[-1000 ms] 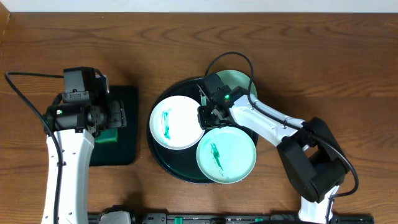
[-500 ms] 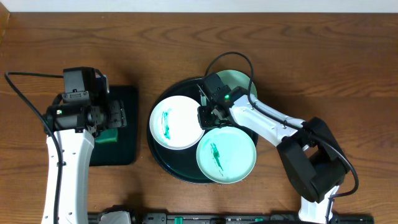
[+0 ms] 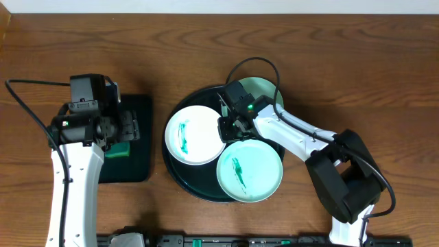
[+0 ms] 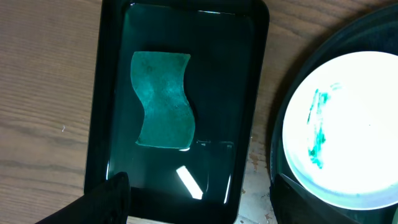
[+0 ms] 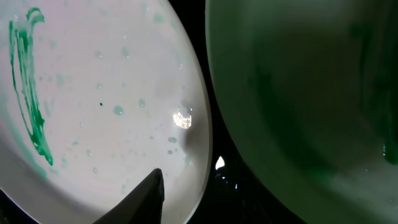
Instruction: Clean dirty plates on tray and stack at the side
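Evidently the left gripper [image 3: 130, 128] hangs partly open over a glossy rectangular tray [image 4: 106, 93] holding a wavy-edged green sponge [image 4: 163, 99]. The right gripper [image 3: 232, 128] (jaw gap unreadable) sits between the smeared white plate [image 3: 195, 134] and teal plate [image 3: 250, 171] on the round tray [image 3: 180, 180].

Brown wooden table [image 3: 357, 62] — grain running sideways — with a pale strip [image 3: 219, 5] beyond its far edge.
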You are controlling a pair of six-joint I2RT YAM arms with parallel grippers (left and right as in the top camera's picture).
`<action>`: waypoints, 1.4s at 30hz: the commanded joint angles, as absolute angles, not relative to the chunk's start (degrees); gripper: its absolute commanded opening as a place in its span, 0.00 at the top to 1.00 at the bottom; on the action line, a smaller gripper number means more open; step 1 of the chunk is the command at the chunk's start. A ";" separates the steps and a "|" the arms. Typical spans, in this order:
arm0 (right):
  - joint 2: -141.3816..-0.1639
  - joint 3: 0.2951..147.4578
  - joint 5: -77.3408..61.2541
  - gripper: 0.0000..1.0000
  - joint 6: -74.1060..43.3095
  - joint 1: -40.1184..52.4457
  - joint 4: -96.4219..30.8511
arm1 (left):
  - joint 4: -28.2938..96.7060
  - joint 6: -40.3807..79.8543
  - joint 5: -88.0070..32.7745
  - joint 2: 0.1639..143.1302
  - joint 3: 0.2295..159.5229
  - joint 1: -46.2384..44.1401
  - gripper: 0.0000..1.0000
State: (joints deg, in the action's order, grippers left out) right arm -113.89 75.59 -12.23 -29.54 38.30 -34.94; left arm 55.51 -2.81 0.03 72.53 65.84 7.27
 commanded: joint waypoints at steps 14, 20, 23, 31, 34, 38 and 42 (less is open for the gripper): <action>-114.32 76.51 -12.51 0.64 -29.06 38.61 -34.85 | 55.64 -2.50 0.69 71.85 67.09 6.98 0.28; -114.32 76.51 -12.88 0.64 -29.02 38.61 -34.65 | 55.64 -2.50 0.71 71.85 67.09 6.98 0.28; -114.32 76.51 -13.61 0.64 -28.60 38.61 -34.61 | 55.64 -2.50 0.69 71.85 67.09 6.98 0.27; -114.34 76.51 -13.61 0.66 -28.21 38.63 -34.57 | 55.66 -2.50 0.71 71.88 67.09 6.98 0.28; -114.37 76.51 -13.63 0.69 -28.38 38.74 -33.74 | 55.66 -2.52 0.71 71.88 67.09 6.98 0.28; -114.78 76.51 -13.54 0.70 -29.17 39.11 -33.63 | 54.11 -2.31 0.47 71.88 67.09 6.98 0.28; -115.52 76.51 -13.58 0.74 -29.36 39.05 -33.41 | 53.89 -2.28 -1.98 71.88 67.09 6.92 0.28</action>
State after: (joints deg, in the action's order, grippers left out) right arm -114.08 75.61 -13.30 -29.12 38.33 -33.56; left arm 53.78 -2.81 -0.05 72.53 65.84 7.27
